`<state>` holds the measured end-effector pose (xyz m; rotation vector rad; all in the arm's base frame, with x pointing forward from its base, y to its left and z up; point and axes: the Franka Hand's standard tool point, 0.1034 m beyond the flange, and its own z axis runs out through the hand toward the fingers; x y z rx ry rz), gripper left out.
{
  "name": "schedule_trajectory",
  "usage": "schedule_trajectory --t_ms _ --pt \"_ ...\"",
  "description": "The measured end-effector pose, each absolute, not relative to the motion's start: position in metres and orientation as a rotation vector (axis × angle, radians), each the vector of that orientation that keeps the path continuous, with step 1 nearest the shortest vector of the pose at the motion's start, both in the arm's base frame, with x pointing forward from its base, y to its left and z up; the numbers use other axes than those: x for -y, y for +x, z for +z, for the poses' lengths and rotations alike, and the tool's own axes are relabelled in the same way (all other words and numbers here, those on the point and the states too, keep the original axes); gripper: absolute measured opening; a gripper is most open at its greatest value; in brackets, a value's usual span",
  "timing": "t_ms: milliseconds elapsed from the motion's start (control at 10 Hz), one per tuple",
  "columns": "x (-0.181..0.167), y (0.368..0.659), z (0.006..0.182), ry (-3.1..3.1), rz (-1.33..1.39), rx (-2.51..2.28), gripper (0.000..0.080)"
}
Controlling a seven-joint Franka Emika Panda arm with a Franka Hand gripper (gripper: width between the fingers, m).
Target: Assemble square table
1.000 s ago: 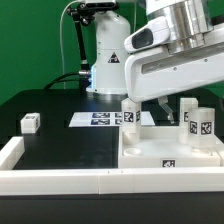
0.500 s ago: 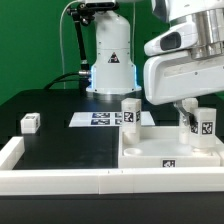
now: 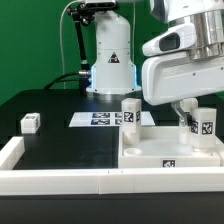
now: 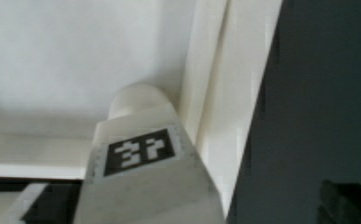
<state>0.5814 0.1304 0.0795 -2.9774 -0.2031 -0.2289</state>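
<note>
The square table's white slab [image 3: 165, 155] lies at the exterior view's right, tray-like with raised corners. White tagged leg posts stand upright on it: one at its far left corner [image 3: 130, 112] and one at the far right [image 3: 205, 125]. A third post [image 4: 150, 150] stands between my fingers in the wrist view. My gripper [image 3: 186, 117] is down over that post and open. The dark fingers [image 4: 349, 200] stand either side of it, with a gap showing on one side. A small loose leg post [image 3: 29, 122] lies on the black table at the left.
The marker board [image 3: 98, 119] lies flat behind the slab's left corner. A long low white wall [image 3: 60, 178] borders the front and left of the work area. The arm's white base [image 3: 110, 60] stands at the back.
My gripper moved toward the exterior view's right, over the middle post on the slab, then slowed. The posts and the slab have not moved.
</note>
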Motion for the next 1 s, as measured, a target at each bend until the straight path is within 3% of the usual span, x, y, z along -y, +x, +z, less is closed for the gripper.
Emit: schedule_trajectory --t_ms 400,700,800,900,1000 --pt "-0.123 0.590 0.089 -3.017 -0.277 0.420 0.0649" --pt "-0.115 0.588 0.085 -3.018 -0.295 0.425 0.0649" --pt "-0.114 0.587 0.082 -3.018 -0.292 0.424 0.0508" --pt "-0.114 0.587 0.082 -3.018 -0.291 0.425 0.0508" --pt "-0.114 0.587 0.082 -3.018 -0.291 0.425 0.0333"
